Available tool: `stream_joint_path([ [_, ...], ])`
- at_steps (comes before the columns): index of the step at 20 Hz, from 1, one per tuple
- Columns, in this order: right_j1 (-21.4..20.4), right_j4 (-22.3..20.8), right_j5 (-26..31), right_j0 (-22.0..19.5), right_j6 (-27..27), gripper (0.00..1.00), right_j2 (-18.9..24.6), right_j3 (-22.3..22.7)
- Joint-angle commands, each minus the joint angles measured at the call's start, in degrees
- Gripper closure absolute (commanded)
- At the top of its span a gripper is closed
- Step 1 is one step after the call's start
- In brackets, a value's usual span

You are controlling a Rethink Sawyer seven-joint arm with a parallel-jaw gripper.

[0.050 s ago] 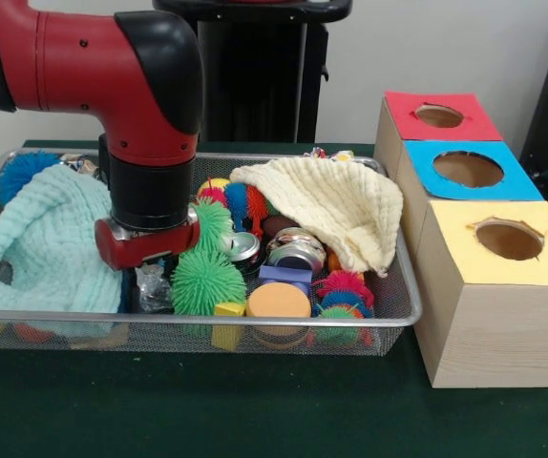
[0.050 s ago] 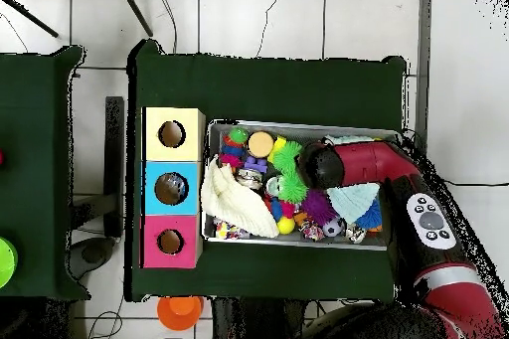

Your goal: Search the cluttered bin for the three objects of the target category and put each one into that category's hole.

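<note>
Orange cup (image 2: 180, 310) — overhead view only

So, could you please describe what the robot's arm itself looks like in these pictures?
The arm is a thick, rounded red tube with a glossy black cap at its elbow. Below this sits a black cylindrical wrist section ending in a red collar. In the overhead view, a grey oval panel with round buttons sits on a black patch on the red shell. The jaws are hidden among the bin's clutter.
</note>
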Motion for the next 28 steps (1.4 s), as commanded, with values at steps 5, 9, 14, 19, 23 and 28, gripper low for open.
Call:
stream_joint_path([
  [5, -1.7, 1.6, 6.7, -3.4, -12.3, 1.0, 6.0, 9.0],
  [9, -6.8, 2.0, 9.0, -5.6, -14.6, 1.0, 6.9, 12.5],
  [14, -12.5, 2.1, 10.8, -5.4, -13.8, 1.0, 6.5, 14.9],
  [19, -13.0, 2.2, 11.1, -4.1, -10.8, 1.0, 6.7, 14.4],
  [23, -13.7, 4.0, 10.4, -3.4, -7.7, 1.0, 8.2, 14.7],
  [28, -14.4, 7.8, 1.9, -5.8, -2.6, 1.0, 13.1, 18.6],
])
